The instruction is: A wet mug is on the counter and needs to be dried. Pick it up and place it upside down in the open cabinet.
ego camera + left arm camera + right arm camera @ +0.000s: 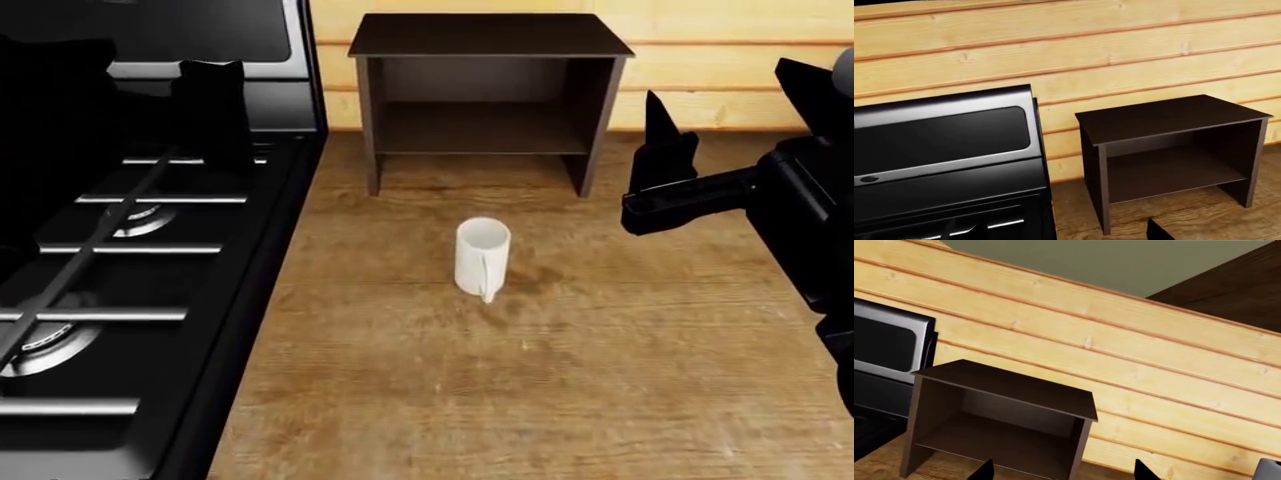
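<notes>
The white mug (482,257) stands upright mid-worktop (601,380), before the dark open cabinet (489,90) at the back edge, beside the black stove (134,250). The right gripper (663,165) hangs spread, right of the mug, holding nothing; the left gripper's (1159,231) state cannot be told.

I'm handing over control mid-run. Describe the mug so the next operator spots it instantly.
Start at the black stove on the left of the head view; the wood-grain counter runs to its right. The mug stands there alone, in front of the open dark brown cabinet. It is the only small white thing: a plain upright cylinder with one loop handle facing the camera.
</notes>
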{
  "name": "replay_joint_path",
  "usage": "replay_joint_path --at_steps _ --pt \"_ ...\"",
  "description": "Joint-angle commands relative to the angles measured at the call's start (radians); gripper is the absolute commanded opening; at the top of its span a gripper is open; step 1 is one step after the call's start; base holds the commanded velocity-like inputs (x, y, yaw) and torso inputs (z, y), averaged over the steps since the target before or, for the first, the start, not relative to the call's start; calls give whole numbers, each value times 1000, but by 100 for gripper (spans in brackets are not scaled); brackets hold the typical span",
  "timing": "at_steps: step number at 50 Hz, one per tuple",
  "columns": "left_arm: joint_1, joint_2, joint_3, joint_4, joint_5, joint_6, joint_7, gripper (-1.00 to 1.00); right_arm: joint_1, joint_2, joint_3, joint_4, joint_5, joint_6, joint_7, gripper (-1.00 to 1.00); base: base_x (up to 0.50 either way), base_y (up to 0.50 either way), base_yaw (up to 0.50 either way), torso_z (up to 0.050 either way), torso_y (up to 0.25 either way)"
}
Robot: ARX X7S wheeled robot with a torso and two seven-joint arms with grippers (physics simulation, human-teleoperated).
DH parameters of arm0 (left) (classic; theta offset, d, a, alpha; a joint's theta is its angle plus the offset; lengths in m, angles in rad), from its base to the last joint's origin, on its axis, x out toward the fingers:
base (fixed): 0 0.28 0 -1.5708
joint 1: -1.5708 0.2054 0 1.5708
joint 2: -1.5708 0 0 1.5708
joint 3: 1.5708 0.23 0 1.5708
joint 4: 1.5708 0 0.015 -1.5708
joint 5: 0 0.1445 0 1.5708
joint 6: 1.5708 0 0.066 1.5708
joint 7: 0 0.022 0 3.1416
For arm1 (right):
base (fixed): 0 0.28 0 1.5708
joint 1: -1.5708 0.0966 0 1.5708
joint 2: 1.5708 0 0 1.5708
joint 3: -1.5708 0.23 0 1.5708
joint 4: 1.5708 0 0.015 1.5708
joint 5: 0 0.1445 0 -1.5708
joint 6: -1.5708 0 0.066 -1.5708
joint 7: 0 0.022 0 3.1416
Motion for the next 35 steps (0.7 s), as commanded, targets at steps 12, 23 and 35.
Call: replay_joint_path --at_steps 12,23,35 --pt "-6 -7 26 0 -14 12 6 100 -17 30 -14 -3 22 -34 17 100 146 0 0 0 0" --pt "-27 5 61 -25 -20 -3 40 100 -27 42 -25 -5 16 -49 15 100 119 0 0 0 1" --pt "-36 37 118 -125 0 -48 177 100 -28 50 -35 0 29 -62 21 100 16 0 0 0 0"
